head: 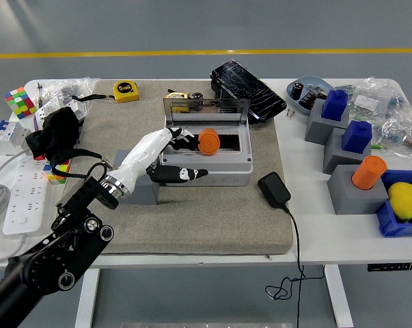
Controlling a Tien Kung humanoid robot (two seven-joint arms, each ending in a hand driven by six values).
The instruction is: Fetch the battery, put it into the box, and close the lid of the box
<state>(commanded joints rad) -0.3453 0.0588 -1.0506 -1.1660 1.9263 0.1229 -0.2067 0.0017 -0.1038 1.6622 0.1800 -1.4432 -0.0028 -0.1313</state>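
I see the robot hand in glossy white plastic; under it a matt, felt-like mat, just right a grey plastic box with a clear, shiny lid.

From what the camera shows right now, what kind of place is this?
Probably a robotics lab or workshop hall: a grey painted floor with a yellow line, a white table cluttered with test props like a tape measure and Rubik's cube, and a power strip.
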